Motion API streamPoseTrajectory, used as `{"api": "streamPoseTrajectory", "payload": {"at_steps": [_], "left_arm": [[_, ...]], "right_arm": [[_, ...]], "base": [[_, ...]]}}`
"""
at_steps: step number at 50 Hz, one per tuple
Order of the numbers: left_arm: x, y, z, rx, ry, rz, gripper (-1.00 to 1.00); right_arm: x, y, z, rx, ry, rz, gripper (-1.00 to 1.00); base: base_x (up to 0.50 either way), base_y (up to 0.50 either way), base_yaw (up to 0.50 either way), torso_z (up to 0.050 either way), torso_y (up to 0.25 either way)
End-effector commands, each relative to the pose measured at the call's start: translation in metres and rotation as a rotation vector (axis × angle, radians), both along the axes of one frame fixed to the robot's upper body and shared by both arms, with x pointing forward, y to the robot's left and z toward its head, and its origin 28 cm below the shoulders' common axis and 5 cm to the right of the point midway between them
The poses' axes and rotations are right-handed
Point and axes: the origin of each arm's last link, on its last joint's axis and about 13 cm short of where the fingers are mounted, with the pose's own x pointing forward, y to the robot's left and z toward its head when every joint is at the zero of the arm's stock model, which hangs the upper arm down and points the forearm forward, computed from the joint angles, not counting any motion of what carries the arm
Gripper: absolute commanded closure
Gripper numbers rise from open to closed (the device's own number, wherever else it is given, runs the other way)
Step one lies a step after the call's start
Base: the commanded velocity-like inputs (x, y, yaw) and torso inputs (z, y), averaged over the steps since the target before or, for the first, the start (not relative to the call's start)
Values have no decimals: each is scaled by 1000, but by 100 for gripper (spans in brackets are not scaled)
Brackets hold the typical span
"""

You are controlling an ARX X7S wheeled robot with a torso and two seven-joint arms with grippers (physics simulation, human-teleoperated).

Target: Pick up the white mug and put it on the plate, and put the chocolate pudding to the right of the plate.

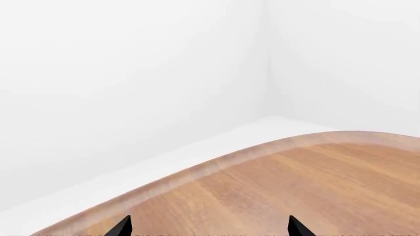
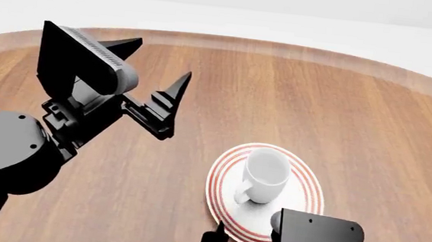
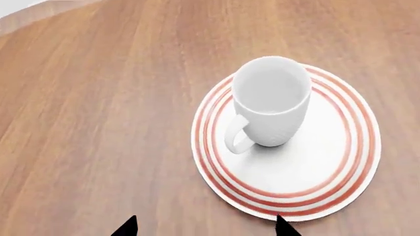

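No readable text, labels, brands, numbers or signs in any view. White mug [image 3: 272,101]: plain, unmarked. Plate [image 3: 328,162]: only red concentric rings at rim, no lettering. Wooden table [image 2: 375,118]: bare grain, no marks. Left gripper [image 2: 157,71] and its arm: black and grey casing, no visible markings.

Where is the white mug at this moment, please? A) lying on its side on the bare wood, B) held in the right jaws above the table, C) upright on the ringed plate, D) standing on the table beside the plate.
C: the white mug stands upright, mouth up, on the plate, with both fingertips of the right gripper apart and clear of it.
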Motion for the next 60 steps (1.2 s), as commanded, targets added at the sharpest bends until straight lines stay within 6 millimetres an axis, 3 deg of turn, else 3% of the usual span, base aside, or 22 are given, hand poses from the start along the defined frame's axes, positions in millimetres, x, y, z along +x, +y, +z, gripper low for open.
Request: {"api": "streamPoseTrajectory", "payload": {"at_steps": [1, 33, 60], "left_arm": [[2, -4, 2, 10, -23, -21, -100], [2, -5, -1, 8, -14, -26, -100], [2, -5, -2, 4, -9, -27, -100]], "right_arm": [[-1, 3, -3, 16, 20, -25, -100], [-3, 4, -22, -27, 124, -37, -100], [-9, 7, -27, -36, 142, -3, -100]], "base": [[0, 0, 0, 0, 0], [0, 0, 0, 0, 0], [0, 0, 0, 0, 0]]}}
